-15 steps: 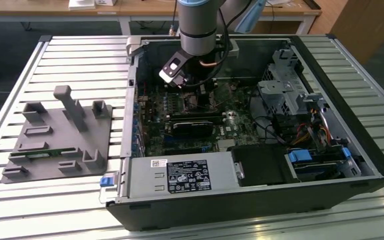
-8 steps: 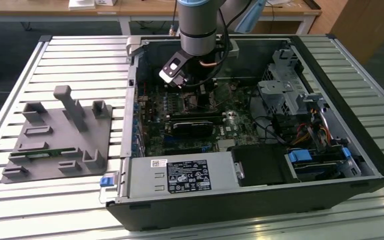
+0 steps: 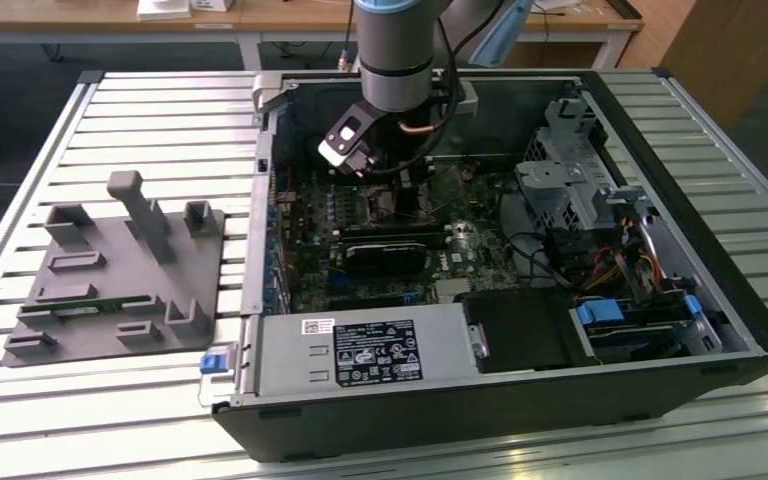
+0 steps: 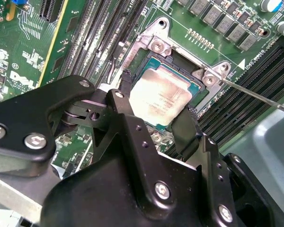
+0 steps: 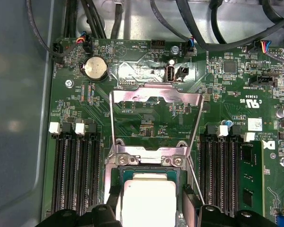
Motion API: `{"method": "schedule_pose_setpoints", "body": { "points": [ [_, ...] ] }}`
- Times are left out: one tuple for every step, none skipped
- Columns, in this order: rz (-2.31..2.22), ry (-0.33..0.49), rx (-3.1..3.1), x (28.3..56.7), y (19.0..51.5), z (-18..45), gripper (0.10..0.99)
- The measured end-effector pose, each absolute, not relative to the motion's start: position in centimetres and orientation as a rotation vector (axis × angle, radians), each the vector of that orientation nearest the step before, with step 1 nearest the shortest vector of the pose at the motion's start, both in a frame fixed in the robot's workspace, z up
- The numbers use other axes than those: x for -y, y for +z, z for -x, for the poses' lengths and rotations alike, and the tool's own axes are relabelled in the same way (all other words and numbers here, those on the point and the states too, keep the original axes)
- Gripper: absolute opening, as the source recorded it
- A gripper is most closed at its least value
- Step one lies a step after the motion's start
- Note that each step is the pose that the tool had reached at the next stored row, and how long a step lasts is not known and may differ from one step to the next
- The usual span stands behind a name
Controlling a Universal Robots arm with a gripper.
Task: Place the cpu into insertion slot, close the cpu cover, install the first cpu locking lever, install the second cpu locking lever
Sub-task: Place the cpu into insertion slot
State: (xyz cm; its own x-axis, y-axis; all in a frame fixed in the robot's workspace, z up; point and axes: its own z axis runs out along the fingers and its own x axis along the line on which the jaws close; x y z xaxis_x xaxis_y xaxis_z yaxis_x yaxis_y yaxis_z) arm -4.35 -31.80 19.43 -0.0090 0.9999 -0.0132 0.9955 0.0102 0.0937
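Note:
The cpu (image 4: 162,97), a flat square chip with a silver-grey top, lies level in the insertion slot (image 4: 182,60), whose black rim frames it in both wrist views. My gripper (image 4: 156,101) straddles it, one black finger beside each of two opposite edges, wide open. The cpu cover (image 5: 132,93) is swung open and lies back on the green board beyond the insertion slot (image 5: 149,166). Two thin wire locking levers (image 5: 112,124) (image 5: 197,128) stand released along the cover's sides. In the exterior view my gripper (image 3: 387,195) reaches down into the open computer case.
Long black memory slots (image 5: 75,175) (image 5: 222,170) flank the socket. A coin battery (image 5: 94,68) and cables sit beyond the cover. A power supply (image 3: 357,352) and drive cage (image 3: 571,170) stand inside the case. A grey fixture plate (image 3: 117,270) lies at the exterior view's left.

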Motion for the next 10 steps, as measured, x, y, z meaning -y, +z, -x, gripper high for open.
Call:
{"method": "schedule_pose_setpoints", "body": {
  "points": [
    [-2.157,0.088,-2.178,31.80,19.42,4.35,0.616],
    [-2.157,0.088,-2.178,31.80,19.41,4.35,0.616],
    [-2.157,0.088,-2.178,31.80,19.40,4.35,0.616],
    [-2.157,0.088,-2.178,31.80,19.40,4.35,0.616],
    [-2.157,0.088,-2.178,31.80,19.40,4.35,0.616],
    [-2.157,0.088,-2.178,31.80,19.39,4.35,0.616],
    [-2.157,0.088,-2.178,31.80,19.39,4.35,0.616],
    [-2.157,0.088,-2.178,31.80,19.39,4.35,0.616],
    [-2.157,0.088,-2.178,31.80,19.40,4.35,0.616],
    [-2.157,0.088,-2.178,31.80,19.45,4.35,0.616]
  ]
}}
